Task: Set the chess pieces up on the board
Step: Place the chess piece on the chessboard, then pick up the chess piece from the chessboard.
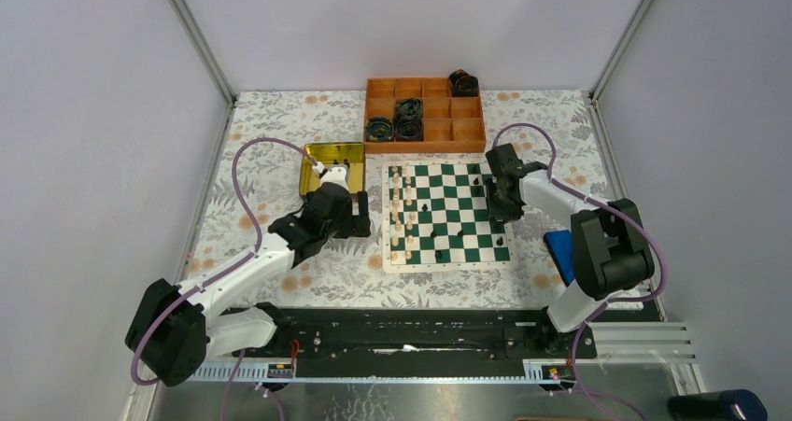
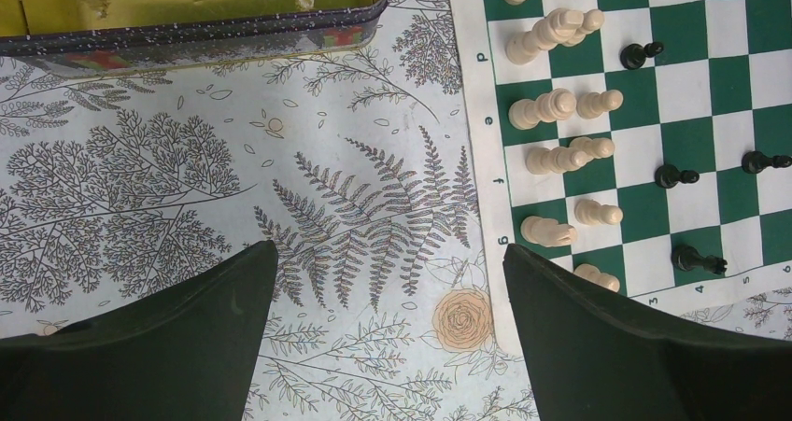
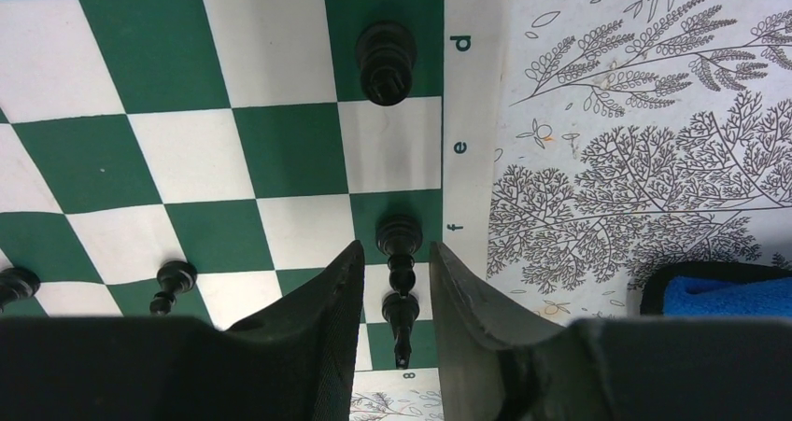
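Right wrist: right claw (image 3: 396,253) stood slightly apart astride black piece (image 3: 399,230) at board (image 3: 280,150) edge; lifting askew risked toppling it. Left claw (image 2: 388,248) gaped.

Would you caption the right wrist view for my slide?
Right end effector open around black chess pieces at the board edge.

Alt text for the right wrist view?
Right gripper, jaws parted, straddles a black chess piece at the board's lettered edge, with small gaps either side. Other black pieces stand on nearby squares; fern-print tablecloth lies to the right.
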Tool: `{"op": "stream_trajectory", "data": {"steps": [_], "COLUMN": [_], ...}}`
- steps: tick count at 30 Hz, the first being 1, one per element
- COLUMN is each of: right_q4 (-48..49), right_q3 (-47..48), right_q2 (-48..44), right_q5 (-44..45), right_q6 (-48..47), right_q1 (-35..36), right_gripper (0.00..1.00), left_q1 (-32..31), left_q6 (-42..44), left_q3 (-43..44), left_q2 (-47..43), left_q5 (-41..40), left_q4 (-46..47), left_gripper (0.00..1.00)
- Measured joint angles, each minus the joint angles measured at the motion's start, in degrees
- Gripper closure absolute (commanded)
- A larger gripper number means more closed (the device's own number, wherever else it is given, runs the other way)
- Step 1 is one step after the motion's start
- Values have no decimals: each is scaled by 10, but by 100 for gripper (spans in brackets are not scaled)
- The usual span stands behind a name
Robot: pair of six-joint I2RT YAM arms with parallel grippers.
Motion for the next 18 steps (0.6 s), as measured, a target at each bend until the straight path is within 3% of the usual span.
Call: {"op": "stream_trajectory", "data": {"steps": [10, 18], "right_q4": [-23, -30], "right_q3": [29, 50], "right_q2": [-52, -67], "right_q5": [-4, -30], "right_q6": [-2, -12], "right_q1": [14, 123], "right_gripper": [56, 50], "left_q1": [0, 0], "left_q6": [0, 0], "left_q3": [0, 0], "left_q2": [0, 0], "left_q5": [0, 0], "left_q4": [0, 0], "left_gripper": [1, 1]}}
